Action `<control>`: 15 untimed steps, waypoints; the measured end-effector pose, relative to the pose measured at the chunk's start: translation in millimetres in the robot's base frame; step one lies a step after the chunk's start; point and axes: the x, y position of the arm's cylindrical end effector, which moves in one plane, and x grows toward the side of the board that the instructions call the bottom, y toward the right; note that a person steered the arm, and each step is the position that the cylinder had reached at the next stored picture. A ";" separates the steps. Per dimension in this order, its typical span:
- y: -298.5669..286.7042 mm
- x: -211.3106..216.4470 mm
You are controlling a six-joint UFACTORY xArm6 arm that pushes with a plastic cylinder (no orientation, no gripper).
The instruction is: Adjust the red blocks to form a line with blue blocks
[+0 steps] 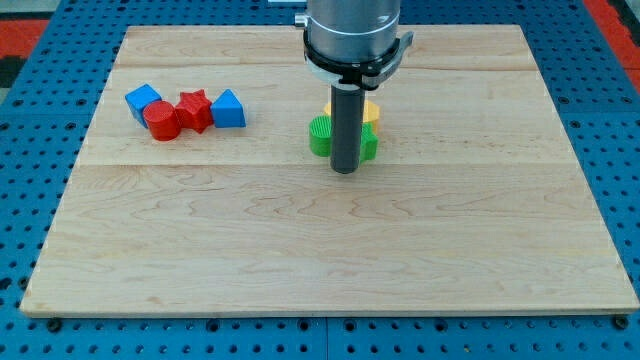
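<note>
My tip (345, 170) sat mid-frame against the green blocks (320, 137), well apart from the red blocks (178, 114); no jaws, nothing held. Red cylinder (160, 121) sagged below the blue blocks (228, 109), upper left. Next, I judged: travel there, nudge it up.

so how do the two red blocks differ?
The red cylinder has a round top; the red star has pointed arms. The cylinder sits nearer the view's left and bottom, touching the blue cube; the star sits toward the view's right, against the blue triangular block. Both are the same red and touch each other. My tip is far from both.
</note>
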 end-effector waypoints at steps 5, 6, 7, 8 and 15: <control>-48.5 16.5; -109.5 21.9; -163.1 13.4; -207.0 -22.0; -203.3 -53.3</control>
